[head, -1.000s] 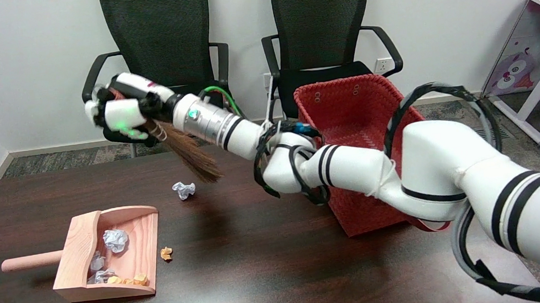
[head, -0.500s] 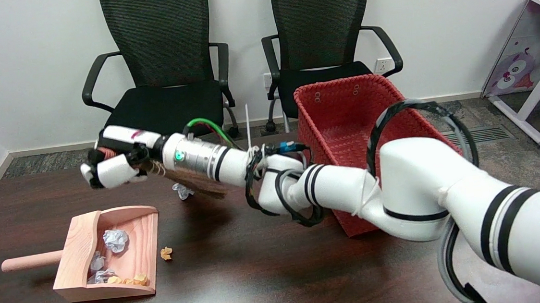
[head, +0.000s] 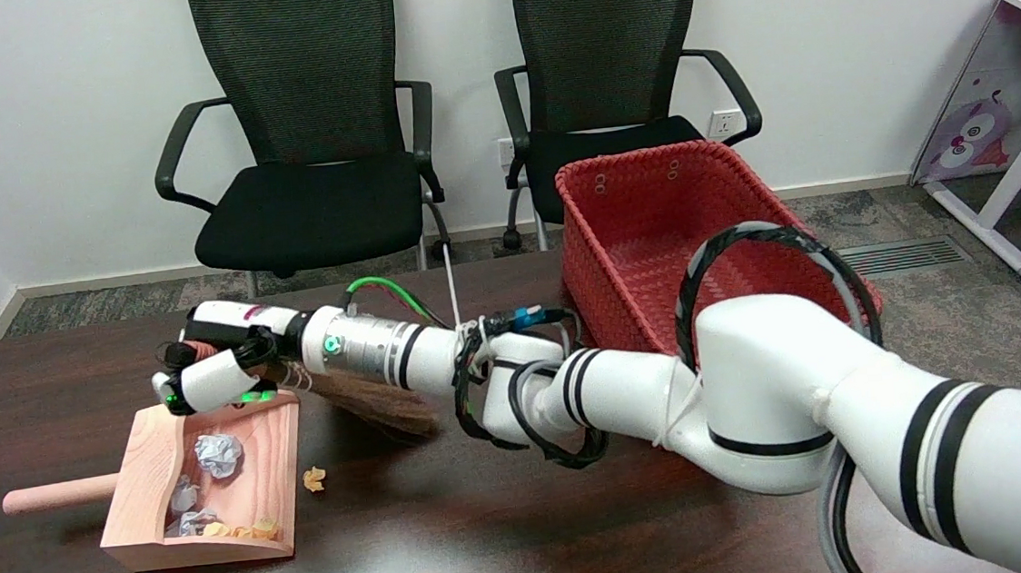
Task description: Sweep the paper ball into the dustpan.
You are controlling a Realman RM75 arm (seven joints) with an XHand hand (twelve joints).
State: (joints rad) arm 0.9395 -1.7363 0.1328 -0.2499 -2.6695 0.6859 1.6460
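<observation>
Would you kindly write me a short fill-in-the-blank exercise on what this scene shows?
1. The right hand grips a small ____ with brown bristles.
2. The wooden dustpan lies on the dark ____.
3. The woven basket is ____ in colour.
4. A small orange scrap lies just ____ the dustpan.

Missing words: broom; table; red; outside
</observation>
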